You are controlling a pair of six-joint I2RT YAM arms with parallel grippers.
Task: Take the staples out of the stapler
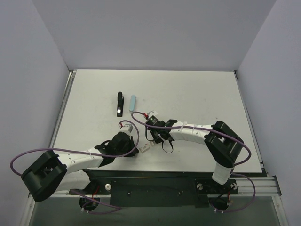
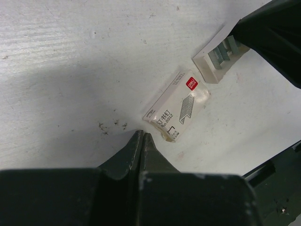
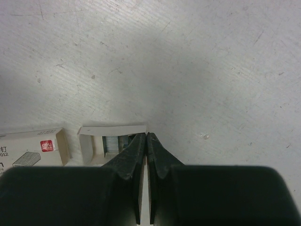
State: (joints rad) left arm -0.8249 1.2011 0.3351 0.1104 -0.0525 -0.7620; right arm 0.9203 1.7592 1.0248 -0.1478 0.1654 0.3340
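The black stapler (image 1: 120, 104) lies far out on the table, apart from both arms; staples inside it are hidden. My left gripper (image 2: 142, 134) is shut on nothing, its tips on the table just short of a white staple-box sleeve (image 2: 178, 106). In the top view the left gripper (image 1: 135, 149) sits beside that sleeve (image 1: 143, 149). My right gripper (image 3: 147, 136) is shut, pinching the right end wall of an open cardboard staple tray (image 3: 94, 131) that holds a block of staples (image 3: 111, 143). The right gripper (image 1: 159, 140) is near the table's middle front.
A light-blue bar (image 1: 132, 102) lies just right of the stapler. The tray (image 2: 207, 70) and the dark right gripper body (image 2: 275, 35) fill the upper right of the left wrist view. Walls enclose the table (image 1: 188, 94) on three sides.
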